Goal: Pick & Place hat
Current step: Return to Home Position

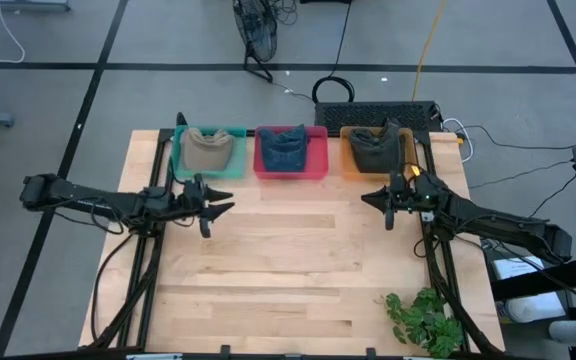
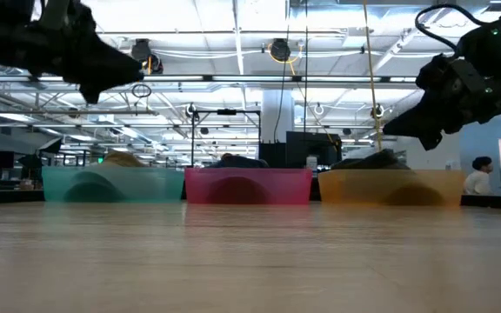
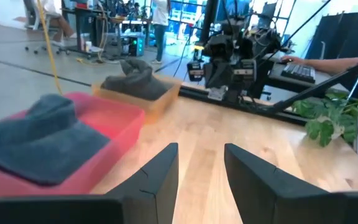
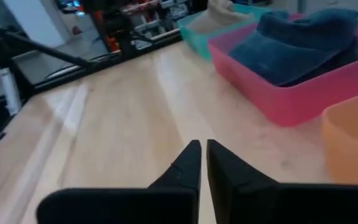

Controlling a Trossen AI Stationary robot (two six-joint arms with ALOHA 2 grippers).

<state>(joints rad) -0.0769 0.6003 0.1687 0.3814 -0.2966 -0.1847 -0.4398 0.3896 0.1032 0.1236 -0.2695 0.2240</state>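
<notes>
Three bins stand in a row at the table's far edge, a hat lying in each. The teal bin (image 1: pixel 180 160) holds a beige hat (image 1: pixel 208 150). In the pink bin (image 1: pixel 318 160) lies a blue hat (image 1: pixel 288 150). The orange bin (image 1: pixel 348 158) holds a dark grey hat (image 1: pixel 373 150). My left gripper (image 1: pixel 226 207) hangs above the table in front of the teal bin, pointing level toward the right, open and empty (image 3: pixel 201 168). My right gripper (image 1: pixel 368 197) hovers in front of the orange bin, pointing left, shut on nothing (image 4: pixel 202 155).
A green plant (image 1: pixel 423 320) lies at the table's near right corner. Black frame rails and cables run along both side edges (image 1: pixel 138 270). Bare wood (image 1: pixel 288 260) stretches between the arms and toward the near edge. A person (image 2: pixel 478 174) sits in the room beyond.
</notes>
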